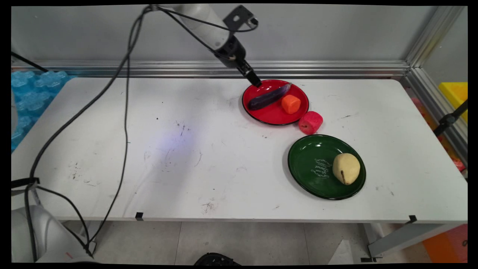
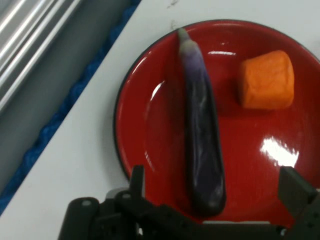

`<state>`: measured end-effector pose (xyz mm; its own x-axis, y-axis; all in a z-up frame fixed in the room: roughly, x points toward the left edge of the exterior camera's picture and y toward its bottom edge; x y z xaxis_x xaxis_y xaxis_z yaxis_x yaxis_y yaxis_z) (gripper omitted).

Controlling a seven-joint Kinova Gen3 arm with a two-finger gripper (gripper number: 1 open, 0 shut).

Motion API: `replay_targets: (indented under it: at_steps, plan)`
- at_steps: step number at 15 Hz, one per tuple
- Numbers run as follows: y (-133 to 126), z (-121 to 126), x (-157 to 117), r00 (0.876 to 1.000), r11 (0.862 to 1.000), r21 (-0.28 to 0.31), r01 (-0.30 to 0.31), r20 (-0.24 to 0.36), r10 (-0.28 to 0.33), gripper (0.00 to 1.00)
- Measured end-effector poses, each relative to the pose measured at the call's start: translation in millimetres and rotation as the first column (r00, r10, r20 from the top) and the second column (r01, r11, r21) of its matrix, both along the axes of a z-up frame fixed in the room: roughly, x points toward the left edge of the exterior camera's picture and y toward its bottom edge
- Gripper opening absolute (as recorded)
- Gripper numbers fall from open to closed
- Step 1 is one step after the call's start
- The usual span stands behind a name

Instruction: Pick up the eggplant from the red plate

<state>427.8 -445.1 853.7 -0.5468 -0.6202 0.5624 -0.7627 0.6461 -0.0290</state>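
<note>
A: How many plates are on the desk [image 1: 112, 149]?

B: 2. 1 red plate [image 1: 274, 116] toward the wall, and 1 green plate [image 1: 306, 164] nearer the camera, to the right of the red one.

A: And what's on the red plate?

B: 2 things: 1 purple eggplant [image 1: 269, 97] lying across it, and 1 orange chunk [image 1: 291, 104] just beside the eggplant, apart from it in the hand view.

A: Anything else near it?

B: 1 pink-red piece of fruit [image 1: 310, 122] on the desk, touching or almost touching the red plate's rim on the side facing the green plate. The green plate holds 1 yellowish pear [image 1: 346, 168].

A: Where is the gripper [image 1: 255, 80]?

B: Over the red plate's far-left rim, at the eggplant's thick end. Its fingers [image 2: 137, 181] are spread wide, one either side of that end, grasping nothing.
</note>
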Motion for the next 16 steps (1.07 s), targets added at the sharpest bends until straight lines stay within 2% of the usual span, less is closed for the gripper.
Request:
replay_targets:
  at_steps: [7,16]
  plan:
    - [-38,-44,-46,0.999,0.999,0.046,-0.021,0.027,0.020,1.00]
    - [-62,-82,-72,0.997,0.994,0.101,-0.040,0.071,0.033,1.00]
